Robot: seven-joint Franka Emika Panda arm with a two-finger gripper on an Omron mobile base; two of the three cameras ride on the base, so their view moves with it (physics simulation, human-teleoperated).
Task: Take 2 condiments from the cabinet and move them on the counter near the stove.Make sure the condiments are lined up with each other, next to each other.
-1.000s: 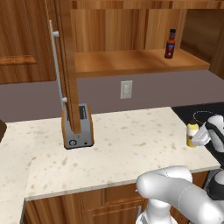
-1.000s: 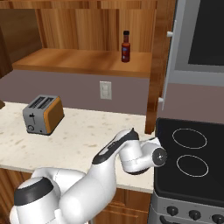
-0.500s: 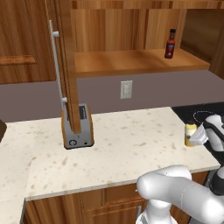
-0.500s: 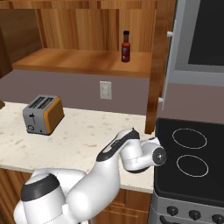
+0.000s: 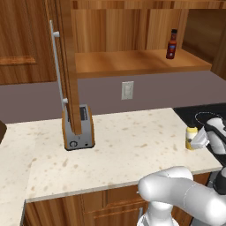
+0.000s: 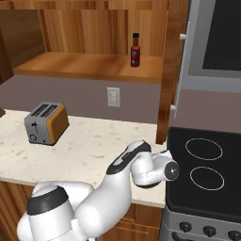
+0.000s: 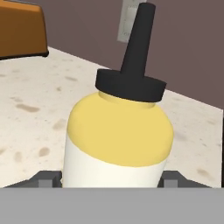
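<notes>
The two-finger gripper (image 7: 111, 181) flanked a yellow squeeze bottle with a black pointed tip (image 7: 117, 135), upright on the beige speckled stone counter (image 5: 128, 145) beside the black cooktop (image 6: 207, 164); whether the fingers pressed it, I could not tell. A slim dark red sauce bottle (image 5: 171, 44) stood on the wooden cabinet shelf (image 5: 132, 62). A silver and orange toaster (image 6: 46, 123) sat well apart.

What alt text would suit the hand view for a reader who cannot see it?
A yellow squeeze bottle with a black pointed cap stands upright, close up, between the tool's fingertips on a beige speckled counter. Behind it are an orange toaster and a wall outlet.
</notes>
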